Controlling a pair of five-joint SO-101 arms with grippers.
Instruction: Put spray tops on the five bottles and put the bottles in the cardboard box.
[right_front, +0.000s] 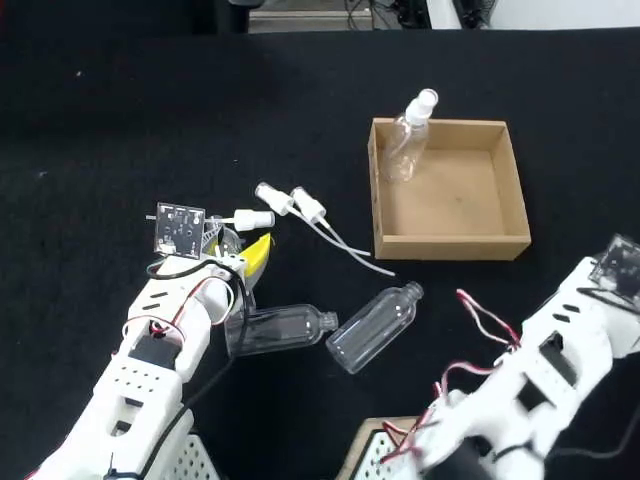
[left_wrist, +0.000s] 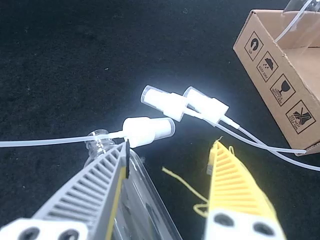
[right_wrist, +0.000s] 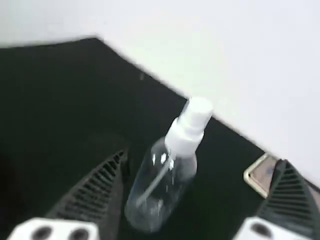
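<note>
My left gripper (left_wrist: 171, 147) is open over the table, grey finger on one side and yellow finger (right_front: 256, 256) on the other. A clear uncapped bottle (left_wrist: 131, 200) lies under the grey finger, its neck beside a loose spray top (left_wrist: 150, 130). Two more spray tops (left_wrist: 162, 102) (left_wrist: 207, 107) lie just beyond, toward the cardboard box (right_front: 450, 245). One bottle with a spray top (right_front: 408, 140) leans in the box's far left corner. Two uncapped bottles (right_front: 285, 328) (right_front: 375, 325) lie on the table. My right gripper (right_wrist: 200, 160) is open in front of a topped bottle (right_wrist: 160, 187).
The black table top runs on to the left and back. My right arm (right_front: 560, 350) lies along the front right, close to the box. White arm bases (right_front: 190, 460) and a tan board edge (right_front: 375, 440) sit at the front edge.
</note>
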